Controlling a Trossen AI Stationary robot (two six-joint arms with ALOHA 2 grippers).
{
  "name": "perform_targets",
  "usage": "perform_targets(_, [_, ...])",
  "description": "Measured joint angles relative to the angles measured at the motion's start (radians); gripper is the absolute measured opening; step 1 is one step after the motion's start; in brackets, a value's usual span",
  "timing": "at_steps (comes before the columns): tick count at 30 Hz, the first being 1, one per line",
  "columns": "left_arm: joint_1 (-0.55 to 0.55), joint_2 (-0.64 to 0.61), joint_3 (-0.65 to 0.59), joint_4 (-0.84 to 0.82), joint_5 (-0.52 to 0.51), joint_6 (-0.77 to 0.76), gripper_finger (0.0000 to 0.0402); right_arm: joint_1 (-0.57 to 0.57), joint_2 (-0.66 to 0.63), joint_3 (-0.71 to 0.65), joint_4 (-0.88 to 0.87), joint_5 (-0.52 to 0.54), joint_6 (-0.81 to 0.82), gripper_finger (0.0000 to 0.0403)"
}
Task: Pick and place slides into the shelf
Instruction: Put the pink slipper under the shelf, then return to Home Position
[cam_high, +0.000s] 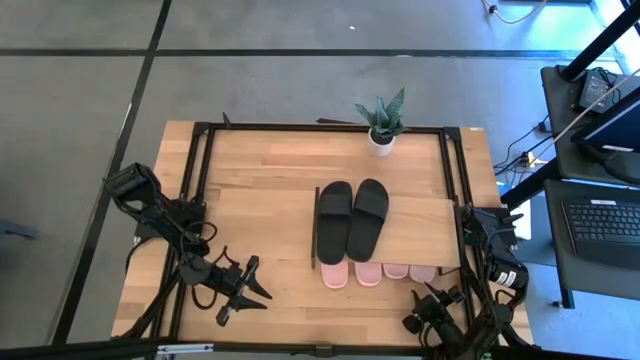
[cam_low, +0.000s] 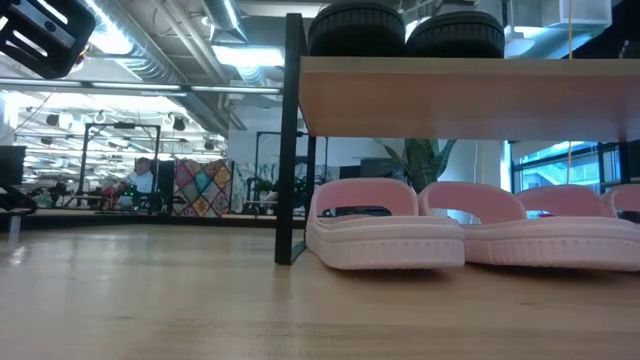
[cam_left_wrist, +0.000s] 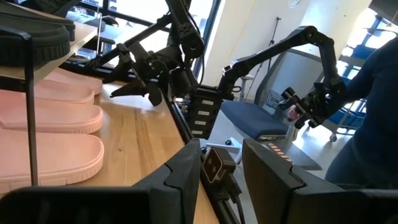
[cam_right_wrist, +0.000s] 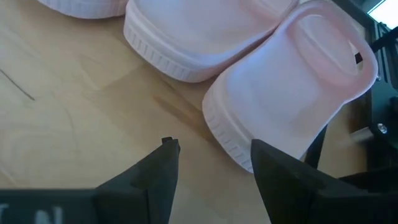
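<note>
High view: black slides (cam_high: 352, 218) lie atop the light-wood shelf (cam_high: 420, 228); the pink slides (cam_high: 336, 273) beneath are mostly hidden.
Low view: ribbed foam soles on the worktop (cam_low: 150, 300).
Wrist views: left hand (cam_left_wrist: 221, 180) and right hand (cam_right_wrist: 214, 165) both apart, empty.

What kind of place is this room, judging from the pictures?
Probably a robotics lab or workshop: exposed ceiling ducts, another robot arm on a stand beyond the table, and a laptop on a side desk.
</note>
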Motion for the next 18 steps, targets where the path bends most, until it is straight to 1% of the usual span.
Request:
perform_targets(5, [0.000,0.000,0.000,-0.007,0.000,0.000,0.0111,0.000,0.000,0.041,-0.002,0.009,0.004,0.0200])
perform_targets(8, [0.000,0.000,0.000,-0.015,0.000,0.000,0.0111,0.004,-0.004,0.098,-0.002,0.036,-0.011,0.0200])
perform_targets(10, [0.000,0.000,0.000,-0.016,0.000,0.000,0.0111,0.010,-0.005,0.166,-0.002,0.056,-0.032,0.0200])
perform_targets(14, [0.000,0.000,0.000,-0.015,0.000,-0.008,0.0111,0.032,-0.042,0.312,0.001,0.132,-0.163,0.0200])
perform_targets(18, [0.000,0.000,0.000,0.000,0.000,-0.036,0.0111,0.045,-0.147,0.410,0.001,0.240,-0.322,0.0200])
